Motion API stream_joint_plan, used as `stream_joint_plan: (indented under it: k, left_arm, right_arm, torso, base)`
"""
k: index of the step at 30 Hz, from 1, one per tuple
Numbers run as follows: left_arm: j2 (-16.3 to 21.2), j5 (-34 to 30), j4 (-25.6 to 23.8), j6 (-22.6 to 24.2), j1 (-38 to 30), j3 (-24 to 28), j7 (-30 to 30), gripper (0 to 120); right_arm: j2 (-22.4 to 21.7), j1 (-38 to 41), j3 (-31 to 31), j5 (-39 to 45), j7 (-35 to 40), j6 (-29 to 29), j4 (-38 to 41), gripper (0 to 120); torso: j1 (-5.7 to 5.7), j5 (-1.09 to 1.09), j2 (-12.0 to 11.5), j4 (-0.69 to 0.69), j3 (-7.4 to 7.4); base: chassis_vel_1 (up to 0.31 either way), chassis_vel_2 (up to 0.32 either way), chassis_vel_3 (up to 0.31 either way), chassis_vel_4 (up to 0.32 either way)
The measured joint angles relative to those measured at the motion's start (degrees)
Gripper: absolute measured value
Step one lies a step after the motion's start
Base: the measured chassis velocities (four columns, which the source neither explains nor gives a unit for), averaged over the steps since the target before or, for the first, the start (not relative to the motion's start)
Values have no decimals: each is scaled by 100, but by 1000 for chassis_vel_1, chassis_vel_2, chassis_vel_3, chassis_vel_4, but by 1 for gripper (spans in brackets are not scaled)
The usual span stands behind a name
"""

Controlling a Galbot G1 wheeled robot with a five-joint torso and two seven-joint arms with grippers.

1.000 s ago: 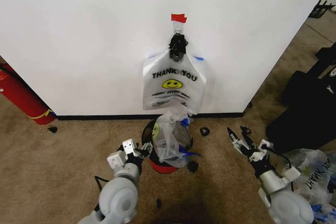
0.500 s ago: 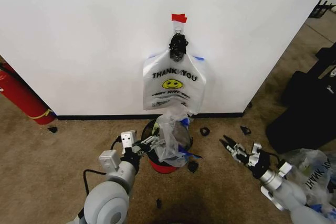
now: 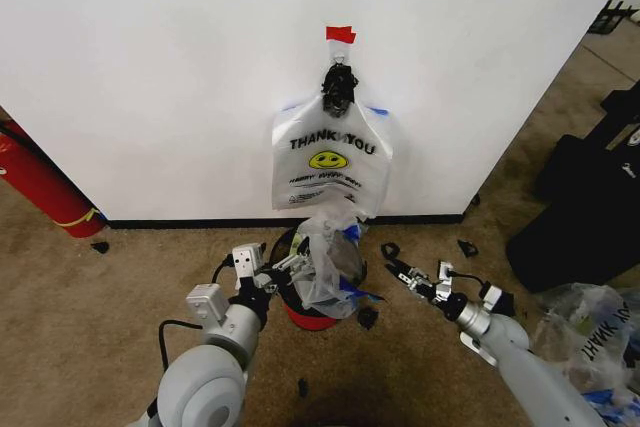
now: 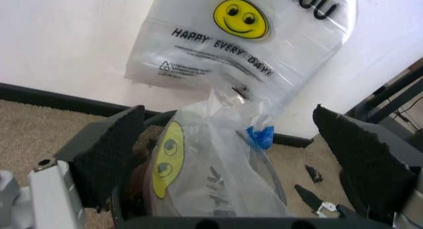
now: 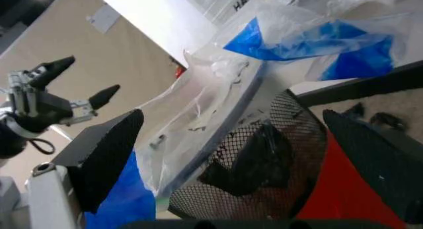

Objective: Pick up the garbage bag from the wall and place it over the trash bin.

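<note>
Garbage bag (image 3: 331, 162) hangs on wall (image 3: 150, 67) above trash bin (image 3: 300, 309). Left gripper (image 3: 283, 273), right gripper (image 3: 396, 274) flank bin, fingers spread wide, empty. Judgement: bring fingertips to bin's crumpled bag, pinch its edges.

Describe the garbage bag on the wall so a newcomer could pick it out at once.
On the broad white wall, find the small red tape piece; the garbage bag hangs just below it, above the trash bin. It is flat, translucent white, with black THANK YOU lettering and a yellow smiley, unlike the crumpled bag already in the bin or the clear bag on the floor.
</note>
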Motion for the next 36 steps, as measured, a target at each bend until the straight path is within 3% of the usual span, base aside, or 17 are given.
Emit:
stream_joint_plan:
  k: [13,25,32,36]
  left_arm:
    - [-54,75,133,-13,37,6,23,100]
    - [-139,207,116,-50,141,3,37,100]
    - [-181,350,13,-66,296,-5,63,100]
    - [-119,318,43,-82,234,-8,63,100]
  right_arm:
    - [382,717,-166,-168,-678,-111,-903,98]
    - [626,901,-186,-577,-811,-78,-1206,62]
    - [531,776,-141,-637,-814,-50,-1088,32]
    - [552,803,-125,-671,-808,-41,-1103,25]
  torso:
    - [0,0,0,3,0]
    - [0,0,0,3,0]
    - [0,1,0,2,0]
    - [0,0,0,2,-1]
  base:
    - [0,0,0,0]
    - [0,0,0,0]
    - [0,0,0,0]
    - [0,0,0,0]
